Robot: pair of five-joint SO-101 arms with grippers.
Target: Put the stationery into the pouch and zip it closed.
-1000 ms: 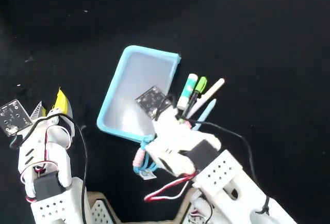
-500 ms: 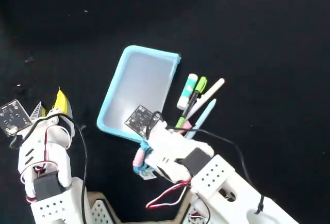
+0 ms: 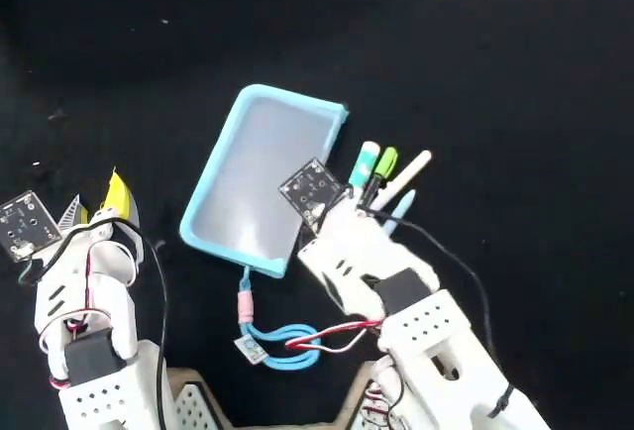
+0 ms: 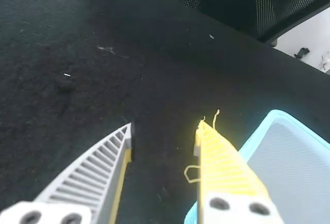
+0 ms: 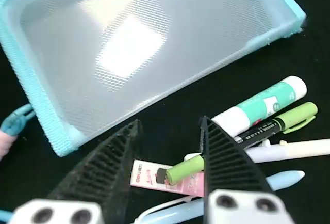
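Tabletop [image 3: 495, 103]: black cloth, matte and felt-like, with lint specks showing in the left wrist view.

Pouch [image 3: 260, 177]: flat rectangle with rounded corners, a translucent fine-mesh panel and a light blue woven border. It lies near the middle of the tabletop, its long sides slanted to the table edges. Whether the zip is open, cannot tell.

Cord [image 3: 287, 336]: light blue, looped, running from the pouch's near corner toward the near edge. It carries a pink sleeve [image 3: 245, 306] and a small flat tag [image 3: 248, 349].

Stationery sits in a fanned cluster just beside the pouch's right long side, all outside the pouch:
- glue stick [image 5: 260, 105], a smooth cylinder, white and green;
- marker [image 5: 289, 115], black barrel with a lime green cap;
- white pen [image 5: 294, 149], slim;
- pale blue pen [image 5: 278, 180], tapered;
- pink eraser [image 5: 149, 175], a flat block lying partly under the marker's green end.

Right gripper [image 5: 170, 123]: black ribbed wedge fingers, spread, nothing between them. It is over the gap between the pouch's side and the near ends of the stationery.

Left gripper [image 4: 165, 126]: one grey ribbed finger and one yellow, spread, nothing held. It is near the tabletop's near-left corner, well apart from the stationery, with the pouch's border off to its right.
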